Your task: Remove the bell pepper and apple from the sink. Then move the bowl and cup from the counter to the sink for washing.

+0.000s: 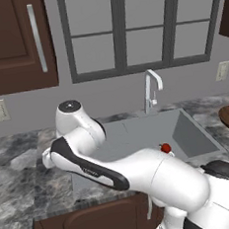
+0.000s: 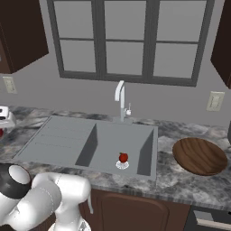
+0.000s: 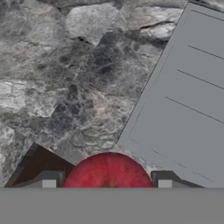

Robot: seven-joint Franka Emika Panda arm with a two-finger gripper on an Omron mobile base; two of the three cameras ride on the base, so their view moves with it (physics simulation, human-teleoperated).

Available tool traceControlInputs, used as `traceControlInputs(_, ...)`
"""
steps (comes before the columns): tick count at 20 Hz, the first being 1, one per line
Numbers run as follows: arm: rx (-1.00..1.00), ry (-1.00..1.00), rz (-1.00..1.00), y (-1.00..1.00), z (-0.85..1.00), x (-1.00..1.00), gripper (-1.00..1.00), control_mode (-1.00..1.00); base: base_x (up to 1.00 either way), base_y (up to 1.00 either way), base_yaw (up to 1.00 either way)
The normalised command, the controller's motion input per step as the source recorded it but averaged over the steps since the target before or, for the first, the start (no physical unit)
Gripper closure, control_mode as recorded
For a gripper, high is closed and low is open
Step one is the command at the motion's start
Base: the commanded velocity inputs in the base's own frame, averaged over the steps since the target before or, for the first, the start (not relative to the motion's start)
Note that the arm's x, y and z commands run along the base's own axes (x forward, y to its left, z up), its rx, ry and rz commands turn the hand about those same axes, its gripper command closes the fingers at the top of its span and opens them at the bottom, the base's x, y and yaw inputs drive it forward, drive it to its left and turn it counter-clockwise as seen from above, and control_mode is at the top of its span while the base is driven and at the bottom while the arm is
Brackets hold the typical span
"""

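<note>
Red apple (image 3: 108,171) sits between the end effector (image 3: 107,180) fingertips, gripped, above the marbled worktop (image 3: 65,83) beside the drainboard | bright red bell pepper (image 2: 123,157) rests by the drain in the grey sink (image 2: 58,140) | wooden bowl (image 2: 200,155) lies on the worktop right of the sink

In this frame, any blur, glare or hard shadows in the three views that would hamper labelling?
Left base view: soft and low-resolution, no glare. Right base view: flat, even light, bell pepper crisp in the sink. Hand view: the apple between the gripper tips is sharp, its lower part cropped.
</note>
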Motion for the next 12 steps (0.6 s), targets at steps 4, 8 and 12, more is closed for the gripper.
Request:
traceControlInputs(4,0.0,0.0,0.01,0.3,-0.19,0.2,1.0,-1.0,0.0,0.0,0.0)
traceControlInputs(8,0.0,0.0,0.01,0.27,-0.24,0.22,1.0,-1.0,0.0,0.0,0.0)
traceControlInputs(12,0.01,0.01,0.0,0.28,-0.18,0.29,1.0,-1.0,0.0,0.0,0.0)
